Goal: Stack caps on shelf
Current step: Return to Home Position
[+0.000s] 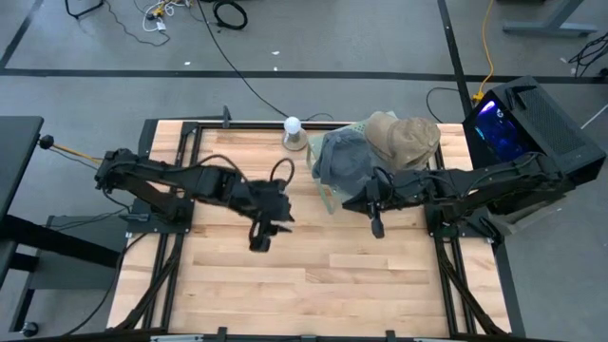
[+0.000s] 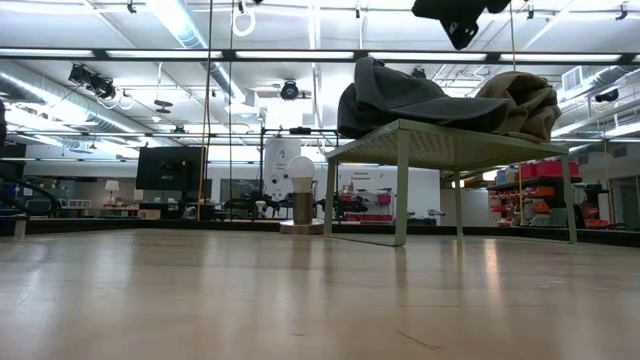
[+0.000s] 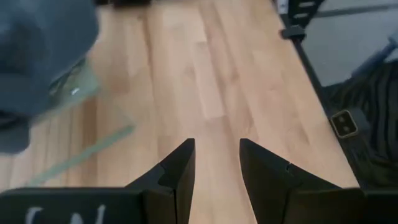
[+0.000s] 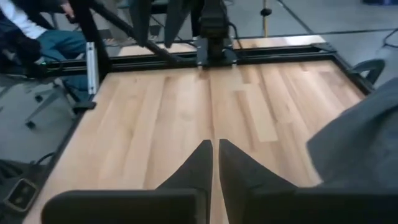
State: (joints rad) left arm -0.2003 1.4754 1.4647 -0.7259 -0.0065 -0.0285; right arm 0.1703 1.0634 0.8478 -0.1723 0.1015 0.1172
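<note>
- The left gripper (image 1: 262, 234) hangs over the bare tabletop (image 1: 313, 285). Its 2 fingers (image 3: 177, 171) are parted with a plain gap between them, released and holding nothing.
- The right gripper (image 1: 377, 226) hangs near it over the same wood. Its 2 fingers (image 4: 193, 171) are pressed together, clenched on nothing.
- The shelf (image 1: 329, 198) stands just beyond the right gripper, toward the far edge of the tabletop. From the left gripper it lies beyond and off to the right.
- On top of the shelf are 2 heaps that touch each other. The grey caps (image 1: 344, 161) are on the side nearer the left gripper.
- The tan caps (image 1: 404, 139) are on the side away from the left gripper. How many caps make up each heap cannot be told.
- In the low view the shelf top sits level on thin legs, and a grey brim lies flat along it.
- A white round lamp (image 1: 293, 126) stands beside the shelf at the far edge, beyond the left gripper.
- A black box (image 1: 532, 119) with a blue light sits off the tabletop, behind the right arm.
- A seated person (image 4: 37, 37) shows past the tabletop, ahead of the right gripper.
</note>
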